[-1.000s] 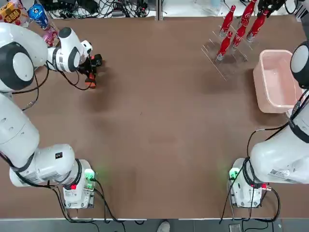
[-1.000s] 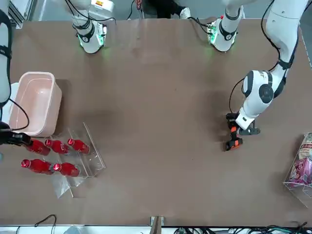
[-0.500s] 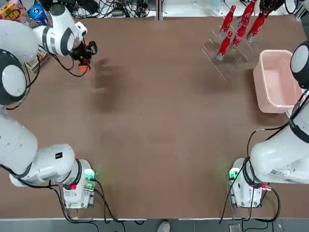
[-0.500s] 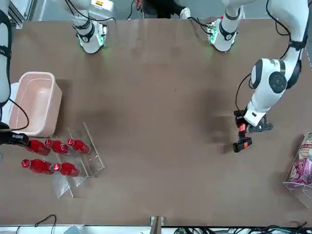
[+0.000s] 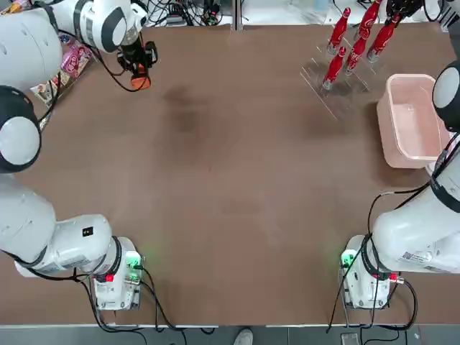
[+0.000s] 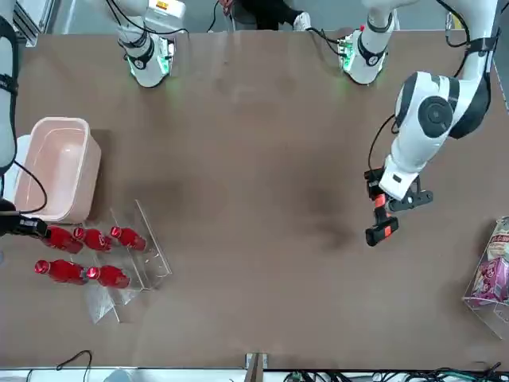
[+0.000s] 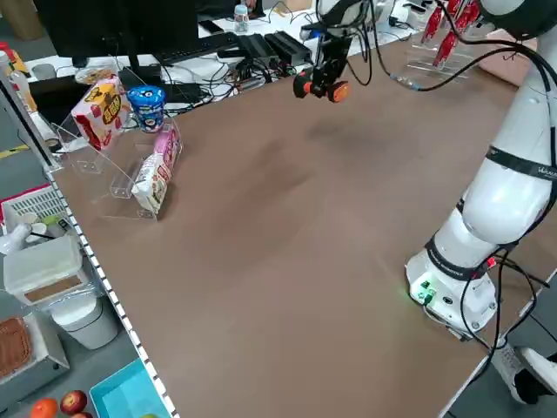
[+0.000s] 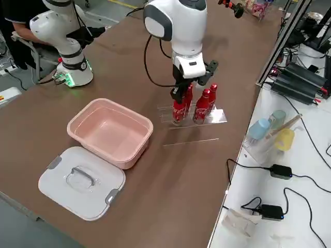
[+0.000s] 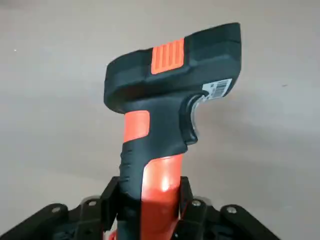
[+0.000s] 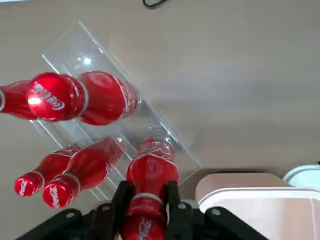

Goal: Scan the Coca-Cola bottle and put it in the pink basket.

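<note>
At one o'clock, right tool (image 10: 149, 189) gripping bottle (image 10: 152, 167); at eleven, left tool (image 9: 151, 184) clasping scanner (image 9: 155, 90); best lifting bottle straight up.

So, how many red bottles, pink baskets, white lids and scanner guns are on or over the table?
Red bottles: 5, one in the right gripper at the rack
Pink baskets: 1
White lids: 1
Scanner guns: 1, in the left gripper over the table's far left
Total: 8
</note>
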